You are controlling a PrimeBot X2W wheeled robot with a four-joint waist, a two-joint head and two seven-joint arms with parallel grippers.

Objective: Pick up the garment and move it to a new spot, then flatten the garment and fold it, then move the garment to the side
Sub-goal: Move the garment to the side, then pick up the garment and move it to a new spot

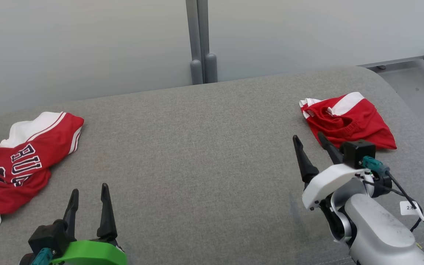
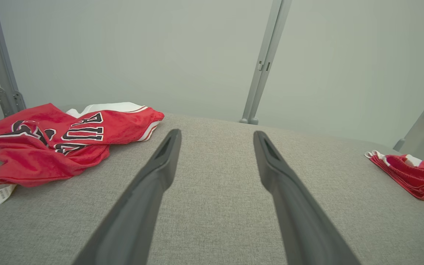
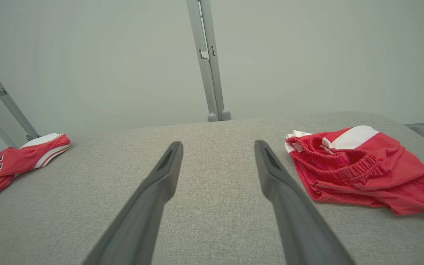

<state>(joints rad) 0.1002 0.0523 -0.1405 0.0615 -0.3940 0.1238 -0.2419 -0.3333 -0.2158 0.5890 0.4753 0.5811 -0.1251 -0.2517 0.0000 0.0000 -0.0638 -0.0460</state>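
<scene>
**Both grippers open and empty, fingers pointing forward**

In the head view, the left gripper [image 1: 89, 188] sits at the lower left. It has two long dark tapered fingers on a black base with a bright green plastic housing [image 1: 90, 254]. The fingers point up the view, and the jaws stand wide apart with nothing between them.

The right gripper [image 1: 307, 136] sits at the lower right, angled up and to the left. It has the same dark fingers, mounted on a white moulded wrist shell [image 1: 329, 182] that carries a square black block [image 1: 357, 152]. Its jaws are also wide apart and hold nothing. Behind it, a rounded silver-grey forearm [image 1: 377, 228] rises from the bottom edge.

In each wrist view, the two fingers spread evenly.
</scene>
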